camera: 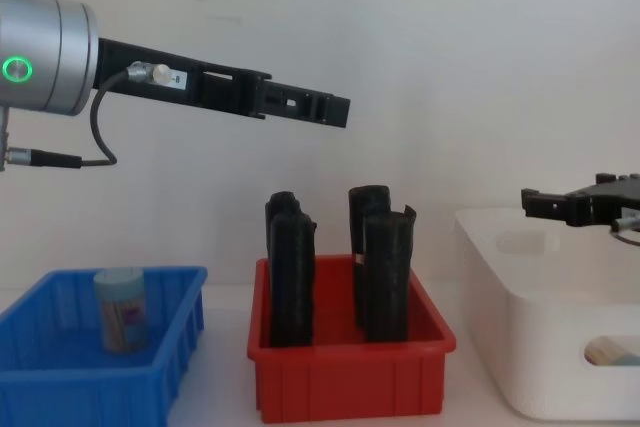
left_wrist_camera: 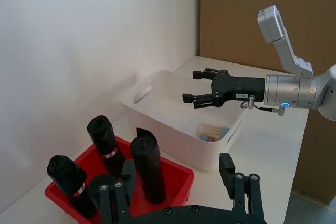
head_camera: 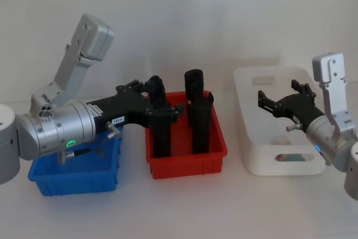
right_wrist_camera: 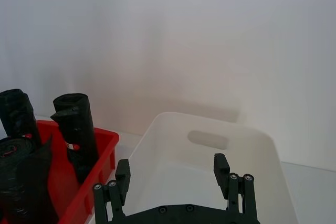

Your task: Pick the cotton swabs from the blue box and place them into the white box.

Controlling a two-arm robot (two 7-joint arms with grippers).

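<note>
1. Left claw (camera: 335, 112), wide open and empty, hangs high above the red bin (camera: 350, 382), well apart from the cotton swabs (camera: 121, 309) standing in the blue box (camera: 60, 387) near the tabletop's (head_camera: 184, 205) left edge.
2. Right claw (left_wrist_camera: 191, 86), open and empty, hovers over the white box (left_wrist_camera: 170, 129), with a second tub (left_wrist_camera: 212, 131) lying inside beneath it.

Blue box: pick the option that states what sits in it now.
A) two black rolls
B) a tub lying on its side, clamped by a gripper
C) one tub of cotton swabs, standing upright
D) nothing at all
C: the chest view shows a single tub of cotton swabs standing upright inside the blue box, while the black rolls stand in the red bin.
</note>
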